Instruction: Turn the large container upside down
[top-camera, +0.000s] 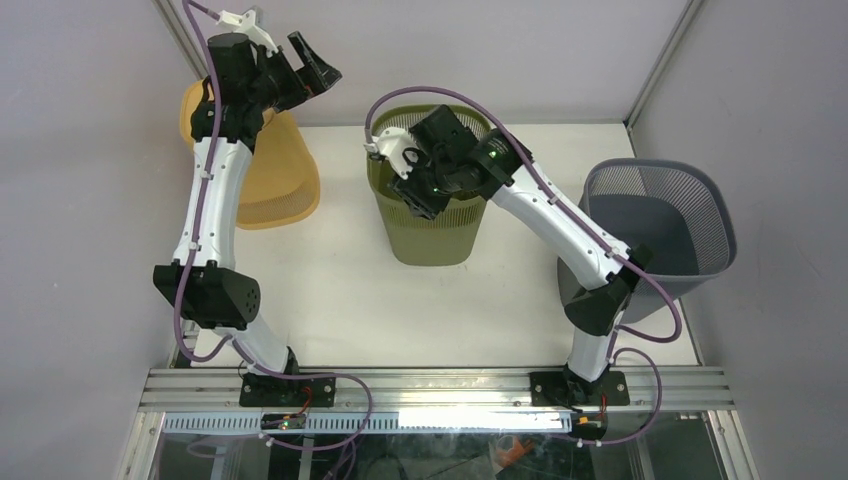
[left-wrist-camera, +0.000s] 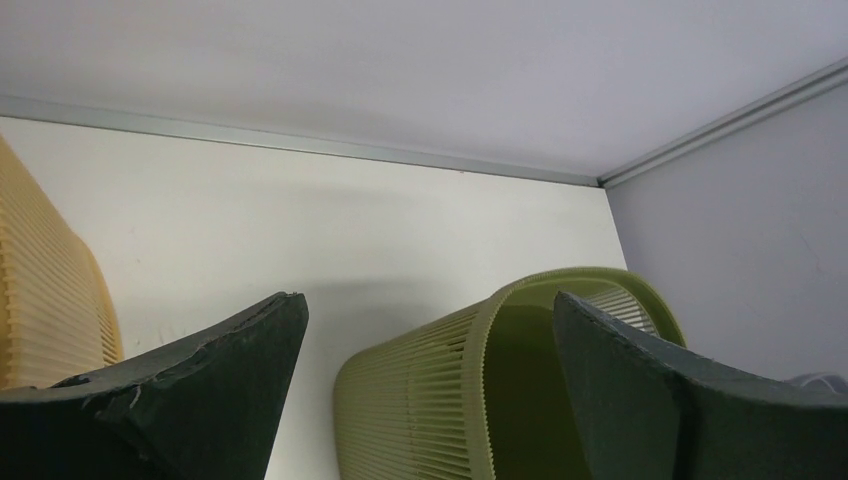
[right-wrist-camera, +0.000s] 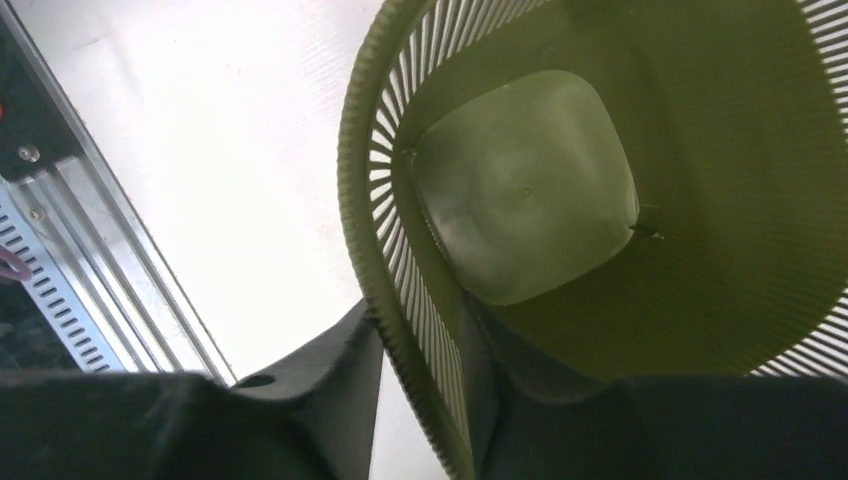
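Note:
An olive-green slatted basket (top-camera: 432, 225) stands mouth up at the middle of the table. My right gripper (top-camera: 410, 195) is shut on its near-left rim. In the right wrist view (right-wrist-camera: 420, 320) one finger is outside the rim and one is inside against the wall, with the basket's floor (right-wrist-camera: 520, 190) below. My left gripper (top-camera: 310, 65) is open and empty, raised high at the back left. In its wrist view (left-wrist-camera: 428, 305) the green basket (left-wrist-camera: 430, 400) lies beyond the fingers. A larger grey mesh basket (top-camera: 665, 225) stands mouth up at the right edge.
A yellow slatted basket (top-camera: 275, 175) lies at the back left under the left arm and also shows in the left wrist view (left-wrist-camera: 45, 300). Walls close off the back and both sides. A metal rail (top-camera: 440, 385) runs along the near edge.

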